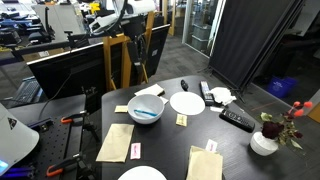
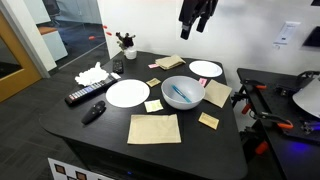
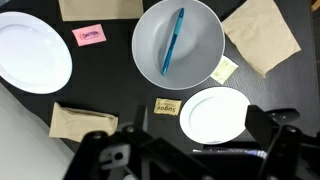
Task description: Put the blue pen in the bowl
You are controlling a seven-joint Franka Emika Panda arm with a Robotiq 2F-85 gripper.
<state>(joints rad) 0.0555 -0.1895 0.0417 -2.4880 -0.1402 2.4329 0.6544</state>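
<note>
— Anything that could still go wrong here?

— Not much, I'd say. The blue pen [image 3: 173,42] already lies inside the bowl [image 3: 205,28], running roughly twelve to six. The gripper [image 2: 195,25] hangs high above, fingers apart, holding nothing. If it came down carelessly, it might clip the rim and tip the pen out.

— And round about?

— In the wrist view, left to right: a white plate [image 3: 30,50] at the bowl's nine o'clock, a pink packet [image 3: 90,35] nearer in, a folded napkin [image 3: 85,120] at eight, a second plate [image 3: 213,115] at five, and another napkin [image 3: 262,35] at three. All rest on the tabletop [image 3: 120,85], like the bowl. Nothing blocks the way up.
</note>
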